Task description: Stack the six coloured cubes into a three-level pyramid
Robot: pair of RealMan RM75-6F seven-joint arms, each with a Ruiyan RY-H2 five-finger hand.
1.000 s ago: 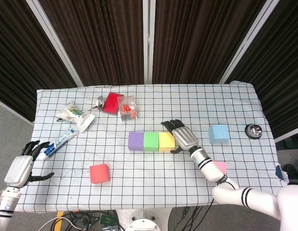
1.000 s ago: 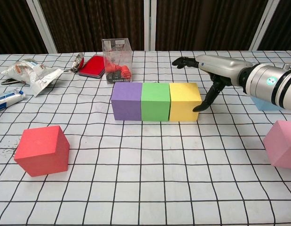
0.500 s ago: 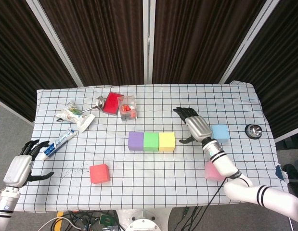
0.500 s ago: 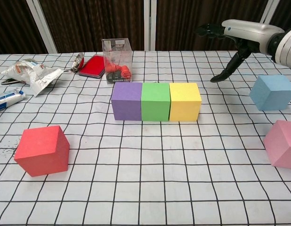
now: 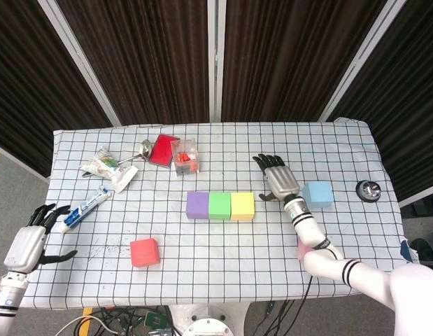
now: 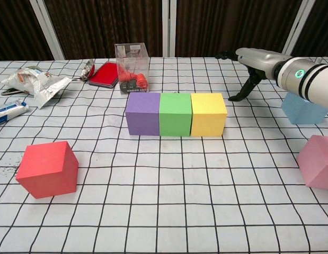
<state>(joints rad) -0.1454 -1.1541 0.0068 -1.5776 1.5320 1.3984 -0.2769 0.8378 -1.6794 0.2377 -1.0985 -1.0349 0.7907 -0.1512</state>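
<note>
A purple cube, a green cube and a yellow cube stand touching in a row at mid-table. The red cube sits apart at the front left. The blue cube lies right of the row, the pink cube at the front right, mostly hidden by my right arm in the head view. My right hand hovers open, fingers spread, between the yellow and blue cubes, holding nothing. My left hand hovers open at the table's front left edge.
A clear box with red pieces, a red pad, a spoon, foil packets and a toothpaste tube lie at the back left. A small metal dish sits at the right edge.
My right hand drew away from the yellow cube, went right and up, and now hangs lower between the yellow and blue cubes. The cubes and my left hand have not moved.
</note>
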